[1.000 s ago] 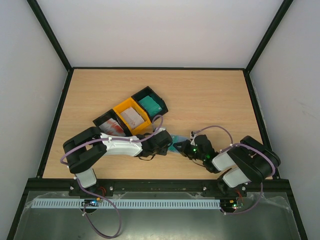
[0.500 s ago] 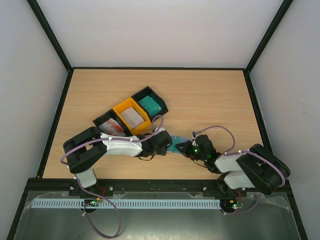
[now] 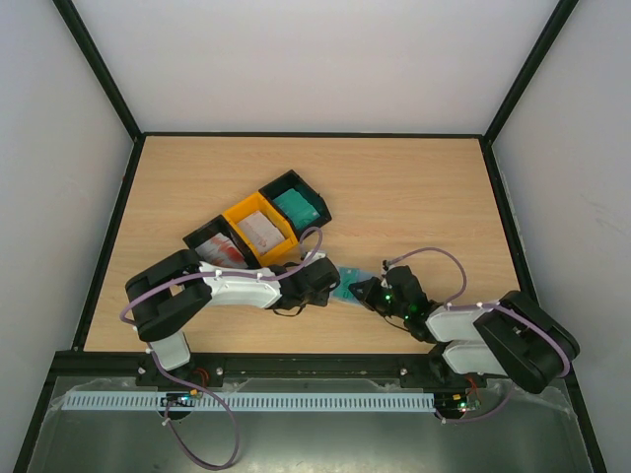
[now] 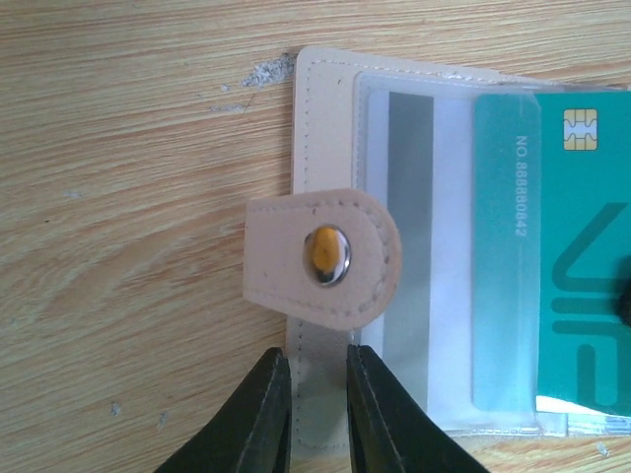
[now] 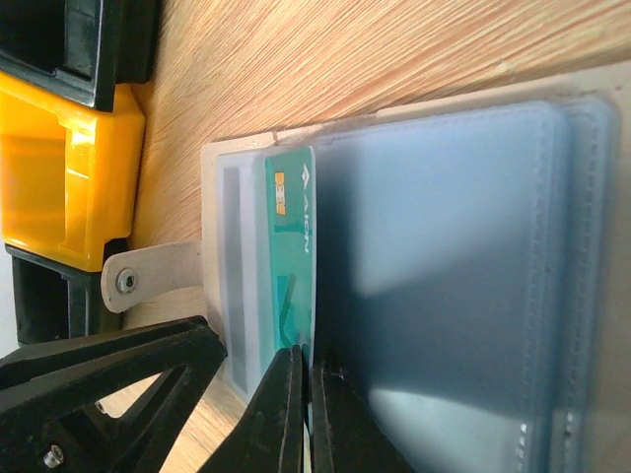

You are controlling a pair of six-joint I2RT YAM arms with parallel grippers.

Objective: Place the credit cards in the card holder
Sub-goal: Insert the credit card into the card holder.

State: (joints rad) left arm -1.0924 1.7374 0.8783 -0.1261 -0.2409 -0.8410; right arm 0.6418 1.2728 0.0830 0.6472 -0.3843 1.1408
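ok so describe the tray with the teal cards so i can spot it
On the wooden table, left of centre, three small trays form a diagonal row. Take the black tray at its far right end: it holds teal cards, while the yellow tray beside it holds pale cards and the other black tray red-and-white cards.

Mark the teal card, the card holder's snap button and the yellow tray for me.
teal card [image 4: 552,246]: left wrist view, its printed face.
snap button [image 4: 326,255]: left wrist view, centre of the metal stud.
yellow tray [image 5: 49,177]: right wrist view, its side wall.
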